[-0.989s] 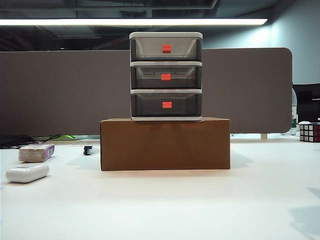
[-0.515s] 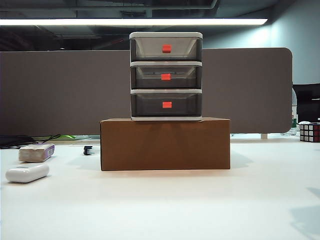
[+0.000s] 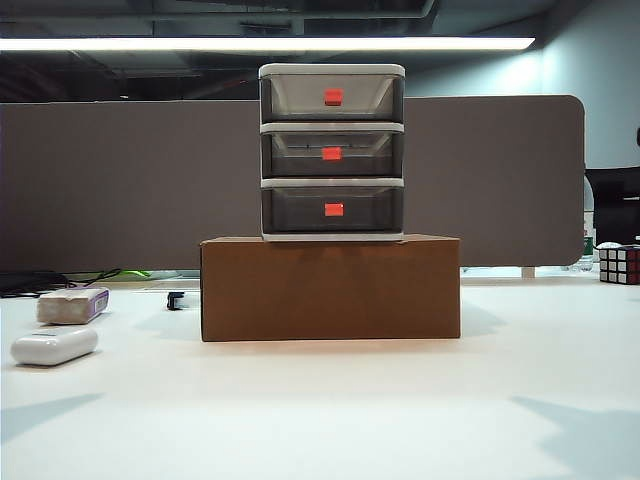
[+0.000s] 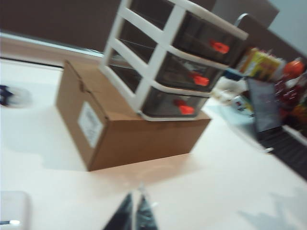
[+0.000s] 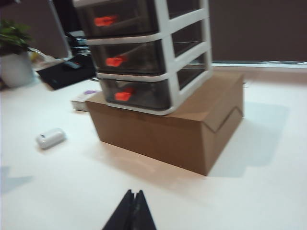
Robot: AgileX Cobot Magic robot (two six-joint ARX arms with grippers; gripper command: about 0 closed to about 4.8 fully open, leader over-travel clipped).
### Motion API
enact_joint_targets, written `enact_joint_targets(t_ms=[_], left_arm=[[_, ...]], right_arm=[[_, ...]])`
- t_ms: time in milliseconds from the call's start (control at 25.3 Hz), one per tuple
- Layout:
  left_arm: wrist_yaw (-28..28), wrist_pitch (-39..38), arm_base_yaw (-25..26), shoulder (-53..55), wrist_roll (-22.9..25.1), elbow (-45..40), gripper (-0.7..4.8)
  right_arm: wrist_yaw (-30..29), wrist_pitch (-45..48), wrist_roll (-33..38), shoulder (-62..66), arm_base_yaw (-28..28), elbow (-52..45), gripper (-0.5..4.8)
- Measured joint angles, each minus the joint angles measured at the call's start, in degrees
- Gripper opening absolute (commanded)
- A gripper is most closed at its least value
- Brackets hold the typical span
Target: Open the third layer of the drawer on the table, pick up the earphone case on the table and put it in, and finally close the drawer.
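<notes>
The drawer stands on a brown cardboard box at the middle of the table, all three tiers closed. The third layer is the lowest grey tier with a red-orange handle. The white earphone case lies flat at the far left. Neither gripper shows in the exterior view. In the left wrist view my left gripper is shut and empty above the bare table, short of the box and drawer. My right gripper is likewise shut and empty, with the drawer and earphone case beyond it.
A greyish-white block with a purple end lies just behind the earphone case. A small black item sits left of the box. A puzzle cube stands at the far right edge. A grey partition closes off the back.
Arm shadows have spread onto the table's front corners in the exterior view, a new one at the left and a wider one at the right. Nothing on the table has moved.
</notes>
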Motion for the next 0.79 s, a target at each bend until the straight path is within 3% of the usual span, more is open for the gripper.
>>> enact_joint_targets(t_ms=[119,277,435,554,673,792], left_arm=[[0.02,1.01,-2.84,-0.02,-3.82,0.02,0.33],[-3.34,0.52,-9.7,0.0,-4.28,0.02,0.25],[-13.62,0.59,-19.65,0.0,-3.96,0.02,0.33],[-28.85,1.01,-32.41,1.51,-0.5,0.02,0.68],[-38.62,3.93,-40.37,5.99,3.67,0.0,0.68],[-42.18,13.25,-42.69,13.66,6.25,0.04,0.68]], right_arm=[[-0.94,1.22,4.33,-0.02,0.0,0.0,-0.06],[-4.37,1.46,9.14,0.0,0.02,0.0,-0.06],[-5.46,1.66,9.88,0.0,2.1,0.02,-0.06],[-2.84,1.22,9.92,0.02,6.56,0.26,-0.06],[2.05,-0.57,8.48,0.17,10.8,3.41,-0.06],[7.23,-3.58,5.53,0.33,13.86,6.56,-0.06]])
